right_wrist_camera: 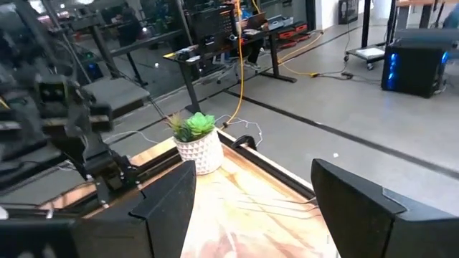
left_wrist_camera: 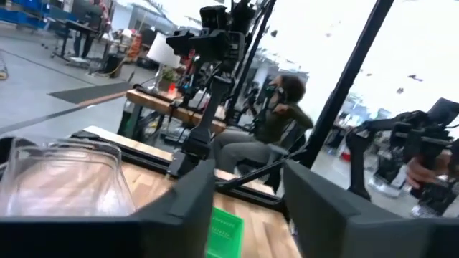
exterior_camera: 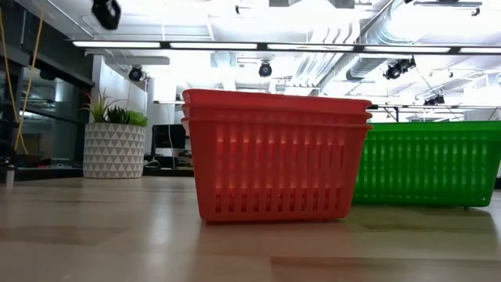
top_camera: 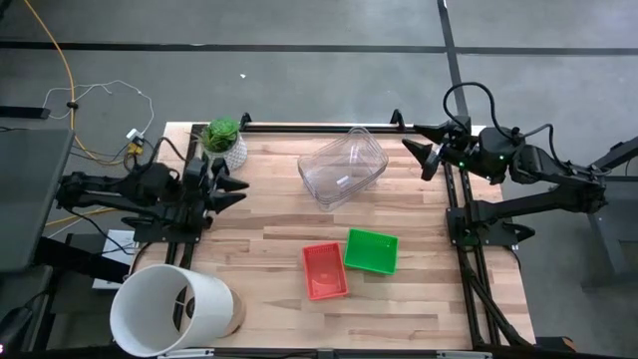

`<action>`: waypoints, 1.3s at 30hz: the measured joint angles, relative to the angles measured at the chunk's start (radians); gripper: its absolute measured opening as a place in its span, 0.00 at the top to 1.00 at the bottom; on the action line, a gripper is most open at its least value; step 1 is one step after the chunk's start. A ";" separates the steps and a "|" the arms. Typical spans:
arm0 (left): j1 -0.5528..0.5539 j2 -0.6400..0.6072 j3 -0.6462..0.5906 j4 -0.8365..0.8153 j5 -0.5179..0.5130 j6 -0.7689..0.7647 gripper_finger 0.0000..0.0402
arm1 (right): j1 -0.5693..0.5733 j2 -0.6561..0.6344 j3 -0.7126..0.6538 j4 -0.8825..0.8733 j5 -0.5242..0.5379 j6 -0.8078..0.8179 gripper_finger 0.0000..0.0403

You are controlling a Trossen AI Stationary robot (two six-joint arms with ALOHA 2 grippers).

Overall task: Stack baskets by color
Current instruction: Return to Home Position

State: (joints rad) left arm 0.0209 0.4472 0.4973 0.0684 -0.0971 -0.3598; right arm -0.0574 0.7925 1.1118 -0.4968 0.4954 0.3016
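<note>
A stack of nested red baskets (top_camera: pixel 325 270) rests by its bottom on the wooden table (top_camera: pixel 269 249), near the front middle. Seen from table height, the red stack (exterior_camera: pixel 274 157) shows its rims one above another. A green basket (top_camera: pixel 371 251) stands right beside it toward the table's right, and part of it (left_wrist_camera: pixel 224 231) shows in the left wrist view. My left gripper (top_camera: pixel 233 191) hovers open at the table's left edge, pointing level across the table, with nothing between its fingers (left_wrist_camera: pixel 247 183). My right gripper (top_camera: pixel 425 152) hangs open at the far right, also with nothing in it (right_wrist_camera: pixel 251 179).
A clear plastic bin (top_camera: pixel 343 167) lies at the far middle of the table. A potted plant (top_camera: pixel 224 143) stands at the far left corner. A big white bucket (top_camera: pixel 169 309) lies on its side at the near left corner. A seated person (left_wrist_camera: pixel 276 122) shows beyond the table.
</note>
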 joint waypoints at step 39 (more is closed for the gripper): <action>0.095 -0.443 -0.486 -0.021 0.044 0.022 1.00 | 0.000 0.000 0.000 -0.135 -0.173 0.196 0.35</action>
State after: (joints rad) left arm 0.1154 0.0040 0.0116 0.0470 -0.0527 -0.3376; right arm -0.0570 0.7929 1.1118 -0.6315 0.3221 0.4980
